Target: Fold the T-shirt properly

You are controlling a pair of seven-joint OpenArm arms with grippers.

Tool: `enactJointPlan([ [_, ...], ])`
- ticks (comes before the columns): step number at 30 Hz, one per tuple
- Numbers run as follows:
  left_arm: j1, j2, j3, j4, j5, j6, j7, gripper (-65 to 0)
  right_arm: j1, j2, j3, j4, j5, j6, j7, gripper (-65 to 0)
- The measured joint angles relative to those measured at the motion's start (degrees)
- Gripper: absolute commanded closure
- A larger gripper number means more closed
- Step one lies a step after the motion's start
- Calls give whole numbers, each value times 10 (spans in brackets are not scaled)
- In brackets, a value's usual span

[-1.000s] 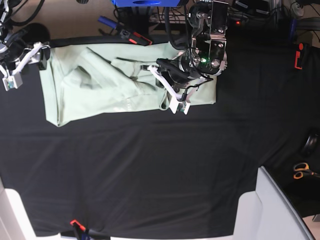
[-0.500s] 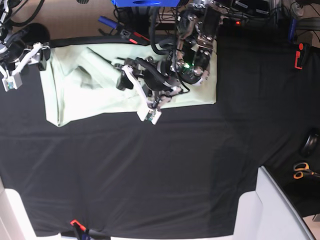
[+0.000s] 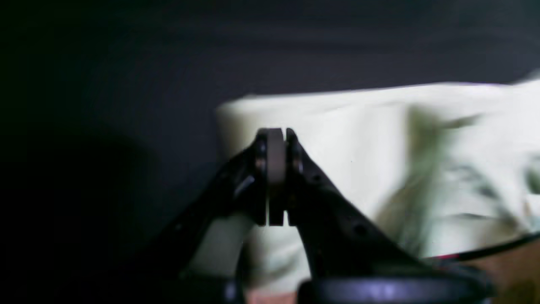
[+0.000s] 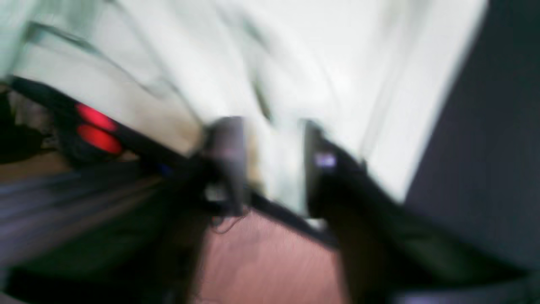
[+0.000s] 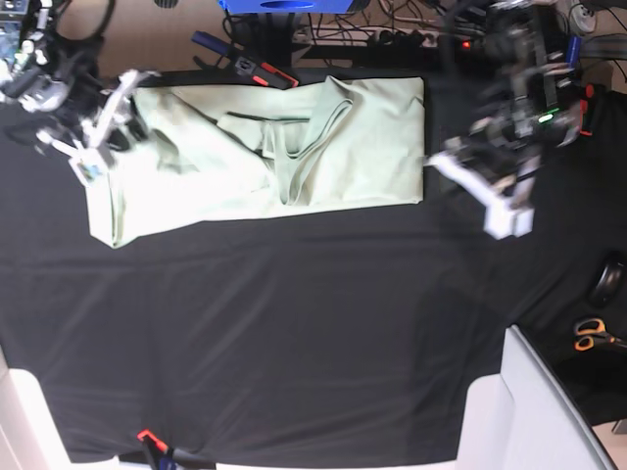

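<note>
closed left claw (image 3: 276, 177) before the blurred t-shirt (image 3: 379, 169) on black cloth (image 3: 126, 76)

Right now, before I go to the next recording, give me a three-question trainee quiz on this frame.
1. True or false: the left tool is shut with nothing between its fingers.
2. In the base view, where does the T-shirt lie on the black cloth? A) far part, B) centre, C) near edge.
3. Which tool is over the T-shirt's edge in the base view?

Key: 1 true; its fingers meet and the shirt lies beyond them. 2 A. 3 the right tool, at the shirt's left end; the left one hangs over black cloth just off the other end.
</note>
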Motion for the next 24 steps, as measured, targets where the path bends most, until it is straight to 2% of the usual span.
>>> enactJointPlan([
  [2,25,-9,-67,1,-8,-3,-3,0,2,0,-39,3,1,-1,-7,-4],
  [3,37,-15,-101,1,-6,-3,-5,0,5,-2,-57,3,-1,-1,-31,-16],
  [5,67,-31,-161,-1,10,-2,-23,0,12,-2,-96,2,-5,1,-54,0],
  [8,90,-42,-206,-2,85,-2,-36,0,32,-2,-170,3,-2,-2,-51,-1],
  [13,103,-26,-205,-2,243,-7,-46,0,50,-2,-276,2,-3,2,-61,-1],
  [15,103,-13,-206,-2,296,-5,-44,0,71,1,-319,2,-3,-29,-61,-1],
  [21,101,-3,-205,-2,380,-9,-48,0,143,2,-492,-4,7,-129,-63,-1],
  [24,101,-3,-205,-3,386,-9,-48,0,175,4,-502,-29,2,-155,-76,-1],
])
